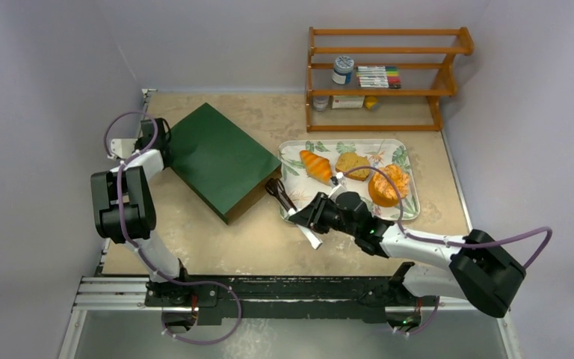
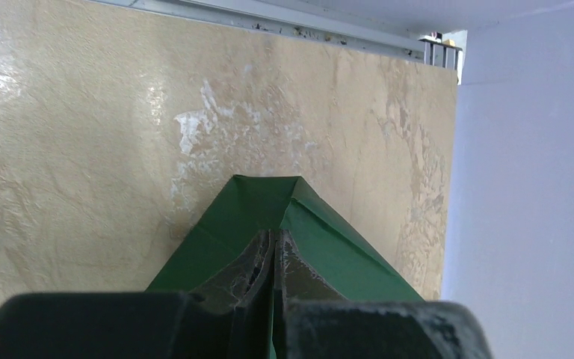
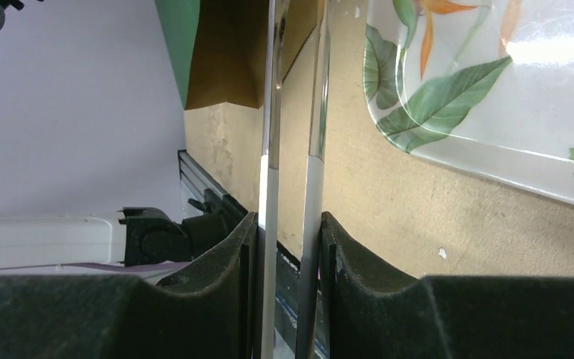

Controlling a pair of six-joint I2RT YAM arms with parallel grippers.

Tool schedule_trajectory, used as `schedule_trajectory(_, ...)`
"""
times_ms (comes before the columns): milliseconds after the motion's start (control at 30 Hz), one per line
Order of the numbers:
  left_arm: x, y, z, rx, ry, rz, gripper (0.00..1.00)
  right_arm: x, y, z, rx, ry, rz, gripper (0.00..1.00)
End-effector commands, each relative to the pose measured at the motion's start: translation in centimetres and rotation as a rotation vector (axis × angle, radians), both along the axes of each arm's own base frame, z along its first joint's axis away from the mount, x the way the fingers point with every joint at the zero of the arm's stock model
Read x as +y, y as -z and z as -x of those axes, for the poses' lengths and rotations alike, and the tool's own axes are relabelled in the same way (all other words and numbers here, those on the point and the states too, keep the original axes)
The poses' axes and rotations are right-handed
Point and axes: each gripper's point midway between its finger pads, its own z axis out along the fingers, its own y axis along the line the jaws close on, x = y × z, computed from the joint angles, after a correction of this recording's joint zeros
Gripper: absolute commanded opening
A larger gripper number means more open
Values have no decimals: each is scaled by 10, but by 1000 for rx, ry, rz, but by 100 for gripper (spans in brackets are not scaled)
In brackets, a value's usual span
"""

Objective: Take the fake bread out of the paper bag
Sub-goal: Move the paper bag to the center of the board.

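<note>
Your left fingers [image 2: 248, 263] are pinched together on the far-left edge of the green paper bag [image 1: 217, 161], which lies flat on the bench [image 1: 217, 239]. Your right fingers [image 3: 220, 269] clamp metal tongs [image 3: 269, 149] between bag and tray [image 1: 344, 142]. 3 bread pieces sit on the tray: croissant [image 1: 316, 166], bun [image 1: 353, 165] and orange pastry [image 1: 387, 187].

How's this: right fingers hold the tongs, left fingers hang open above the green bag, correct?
No: the left fingers are shut on the paper bag at its edge, as the left wrist view shows. The right fingers do hold the tongs.
</note>
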Motion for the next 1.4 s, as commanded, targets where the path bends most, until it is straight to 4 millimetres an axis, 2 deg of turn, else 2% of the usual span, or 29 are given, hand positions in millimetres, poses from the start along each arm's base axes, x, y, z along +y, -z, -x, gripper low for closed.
schedule_trajectory(0, 14, -29, -8, -70, -65, -48, 0, 4, -14, -1, -60, -35, -19, 3)
schedule_trajectory(133, 9, -23, -9, -60, -36, -39, 0, 20, -24, -11, -95, -77, -30, 13)
schedule_trajectory(367, 3, -18, -9, -55, 14, -21, 0, 45, -22, -30, -97, -92, -54, 29)
schedule_trajectory(500, 0, -19, -12, -58, 36, -10, 0, 48, -29, -39, -111, -76, -110, 39)
schedule_trajectory(667, 0, -19, -14, -52, 59, -6, 0, 43, -28, -36, -99, -66, -181, 47)
schedule_trajectory(933, -2, -16, -13, -39, 75, 0, 0, 42, -33, -36, -98, -54, -254, 48)
schedule_trajectory(1167, -3, -17, -10, -26, 92, -6, 0, 36, -39, -52, -123, -11, -287, 49)
schedule_trajectory(1367, -5, -14, -7, -19, 105, 0, 0, 42, -40, -69, -130, -8, -292, 49)
